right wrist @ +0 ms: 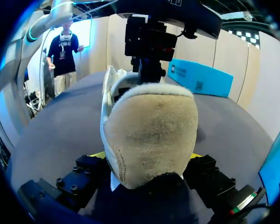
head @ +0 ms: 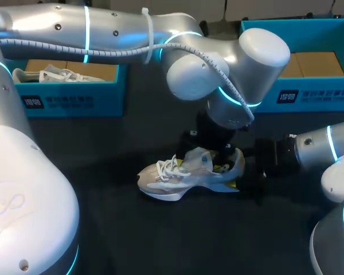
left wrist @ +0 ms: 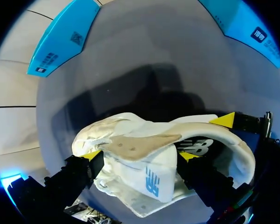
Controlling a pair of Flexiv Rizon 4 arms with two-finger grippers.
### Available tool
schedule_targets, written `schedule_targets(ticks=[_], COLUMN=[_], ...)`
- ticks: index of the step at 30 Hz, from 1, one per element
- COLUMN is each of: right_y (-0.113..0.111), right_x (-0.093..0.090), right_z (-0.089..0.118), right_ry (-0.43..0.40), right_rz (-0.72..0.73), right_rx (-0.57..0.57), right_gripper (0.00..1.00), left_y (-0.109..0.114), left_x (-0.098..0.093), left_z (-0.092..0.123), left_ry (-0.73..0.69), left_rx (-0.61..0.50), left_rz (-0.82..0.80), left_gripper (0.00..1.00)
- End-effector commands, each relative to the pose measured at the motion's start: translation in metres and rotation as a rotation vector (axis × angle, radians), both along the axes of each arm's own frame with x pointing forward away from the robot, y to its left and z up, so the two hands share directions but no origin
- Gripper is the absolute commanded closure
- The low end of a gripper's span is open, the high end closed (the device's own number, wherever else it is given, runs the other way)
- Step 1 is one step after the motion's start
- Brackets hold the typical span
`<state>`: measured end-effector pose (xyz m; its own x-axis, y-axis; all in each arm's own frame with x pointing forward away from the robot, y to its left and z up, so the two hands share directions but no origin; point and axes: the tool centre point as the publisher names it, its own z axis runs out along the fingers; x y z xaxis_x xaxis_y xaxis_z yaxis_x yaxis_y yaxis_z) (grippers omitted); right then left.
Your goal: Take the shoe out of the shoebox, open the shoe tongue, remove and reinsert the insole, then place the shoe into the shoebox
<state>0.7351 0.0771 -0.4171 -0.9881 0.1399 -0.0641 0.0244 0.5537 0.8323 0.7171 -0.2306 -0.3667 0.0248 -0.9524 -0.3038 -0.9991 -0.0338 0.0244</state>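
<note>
Shoe [head: 180, 176] stands on its sole on the dark table [head: 132, 229], toe toward my left, outside both boxes. L gripper [left wrist: 139, 156] is over it from above, fingers spread fairly wide, pinching the tongue [left wrist: 151, 179] from both sides. R gripper [right wrist: 147, 156] grips the heel [right wrist: 151, 135] from behind, fingers wide. Blue shoebox [head: 309, 63] is at back right. 2nd box [head: 69, 97] is at back left w/ another shoe [head: 57, 74] in it.

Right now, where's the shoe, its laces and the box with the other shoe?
shoe [head: 183, 181]: head view, its side.
laces [head: 169, 165]: head view, the white loops.
shoebox [head: 106, 98]: head view, front wall.
</note>
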Motion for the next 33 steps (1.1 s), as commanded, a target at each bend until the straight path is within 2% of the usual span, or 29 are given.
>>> schedule_targets(ticks=[1,10,11,12,13,14,16,18,20,21,33], right_y=[0.001,0.001,0.001,0.001,0.001,0.001,0.001,0.001,0.001,0.001,0.001], right_x=[0.000,0.000,0.000,0.000,0.000,0.000,0.000,0.000,0.000,0.000,0.000], right_z=[-0.002,-0.002,-0.002,-0.002,-0.002,-0.002,-0.002,-0.002,-0.002,-0.002,-0.002], right_ry=[-0.001,-0.001,-0.001,-0.001,-0.001,-0.001,-0.001,-0.001,-0.001,-0.001,-0.001], right_rz=[-0.001,-0.001,-0.001,-0.001,-0.001,-0.001,-0.001,-0.001,-0.001,-0.001,-0.001], right_rx=[-0.002,-0.002,-0.002,-0.002,-0.002,-0.002,-0.002,-0.002,-0.002,-0.002,-0.002], right_gripper=[1.00,1.00,1.00,1.00,1.00,1.00,1.00,1.00,1.00,1.00,1.00], left_y=[0.009,0.023,0.025,0.026,0.027,0.027,0.029,0.030,0.031,0.032,0.048], left_x=[-0.003,-0.006,-0.007,-0.008,-0.008,-0.009,-0.010,-0.012,-0.013,-0.014,-0.021], left_z=[0.012,0.032,0.034,0.034,0.036,0.036,0.037,0.037,0.038,0.039,0.043], left_ry=[-0.024,-0.007,-0.004,0.006,0.016,0.021,0.039,0.059,0.069,0.069,0.151], left_rx=[-0.002,0.000,0.000,0.000,-0.001,-0.002,-0.008,-0.011,-0.015,-0.017,-0.058], left_rz=[0.017,0.051,0.051,0.050,0.047,0.045,0.044,0.039,0.036,0.036,-0.013], left_gripper=[0.00,0.00,0.04,0.10,0.28,0.35,0.55,0.68,0.94,1.00,1.00])
